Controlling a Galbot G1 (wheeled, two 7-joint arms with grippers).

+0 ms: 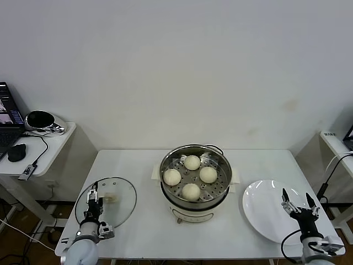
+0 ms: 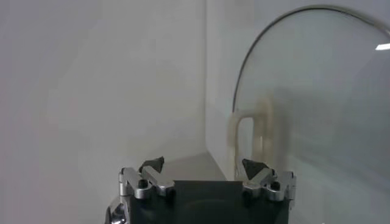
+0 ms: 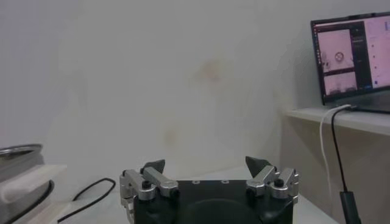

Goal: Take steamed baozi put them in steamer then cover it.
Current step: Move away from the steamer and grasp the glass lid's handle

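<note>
The steamer (image 1: 219, 190) stands mid-table on its white base. Four cream-white baozi sit on its perforated tray: one at the back (image 1: 192, 162), one at the left (image 1: 172, 176), one at the right (image 1: 208, 174), one at the front (image 1: 191, 191). The clear glass cover (image 1: 118, 207) lies flat on the table at the left, its cream handle (image 1: 108, 196) upward. My left gripper (image 1: 94, 200) is open and empty over the cover's left part; in the left wrist view (image 2: 204, 165) the handle (image 2: 256, 134) is just ahead. My right gripper (image 1: 299, 202) is open and empty above the white plate (image 1: 265, 212).
The plate holds nothing. A side table (image 1: 47, 152) at the far left carries a laptop, a mouse and cables. At the right, a cable (image 1: 331, 171) hangs off another table. The right wrist view shows a monitor (image 3: 350, 55) and the steamer's rim (image 3: 18, 152).
</note>
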